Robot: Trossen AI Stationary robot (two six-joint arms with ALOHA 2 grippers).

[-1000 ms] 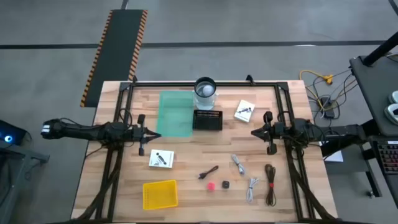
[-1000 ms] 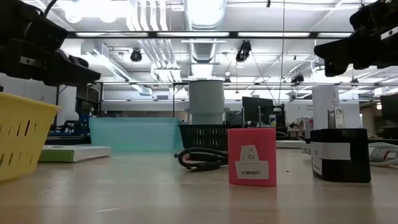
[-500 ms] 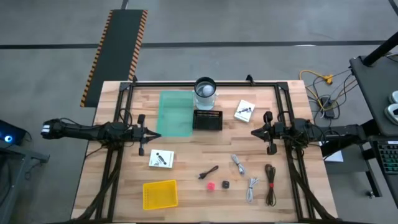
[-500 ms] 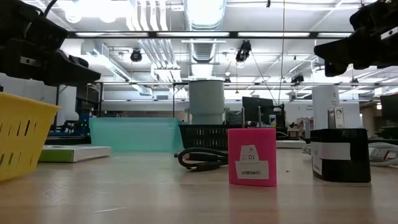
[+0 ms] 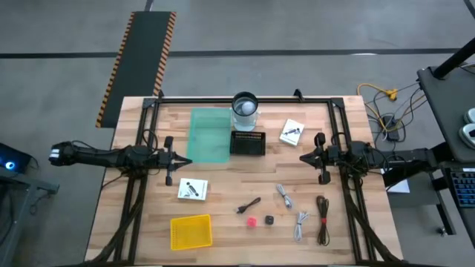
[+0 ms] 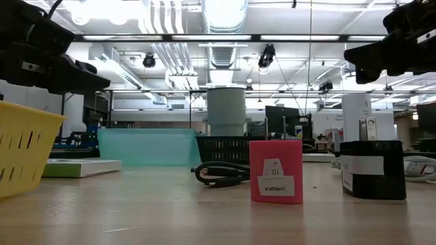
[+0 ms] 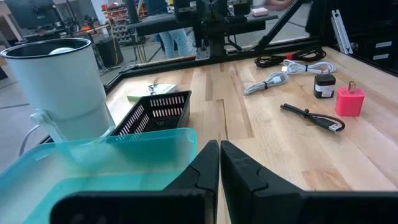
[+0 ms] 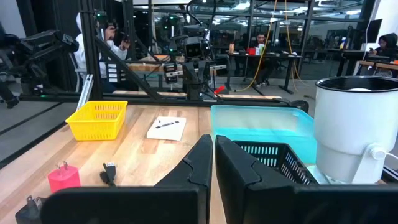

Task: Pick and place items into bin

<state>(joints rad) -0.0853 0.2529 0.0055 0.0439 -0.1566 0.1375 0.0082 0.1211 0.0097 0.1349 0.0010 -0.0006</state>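
floor: we see grey concrete (image 5: pixel 297 30), hazard-striped black mat (image 5: pixel 141 55)
ceiling: we see strip lights (image 6: pixel 225 37), exposed ducts (image 6: pixel 163 58)
table: light wood (image 5: pixel 223 185)

- A light wooden slatted table (image 5: pixel 223 193) with a black metal frame is carrying everything.
- A translucent teal plastic bin (image 5: pixel 210 136) is sitting toward 11 o'clock, with a white cylindrical container (image 5: pixel 245 107) at 12 and a black mesh basket (image 5: pixel 248 142) just below it.
- One white printed card (image 5: pixel 292 132) is lying at 1 o'clock, another white printed card (image 5: pixel 193 190) at 8.
- A yellow plastic basket (image 5: pixel 191 231) is resting at 7 o'clock.
- A black cable (image 5: pixel 250 205), a small red block (image 5: pixel 252 221) and a small black cube (image 5: pixel 269 220) are lying near 6.
- Grey (image 5: pixel 284 196), white (image 5: pixel 300 225) and brown (image 5: pixel 322 219) cables are lying around 5.
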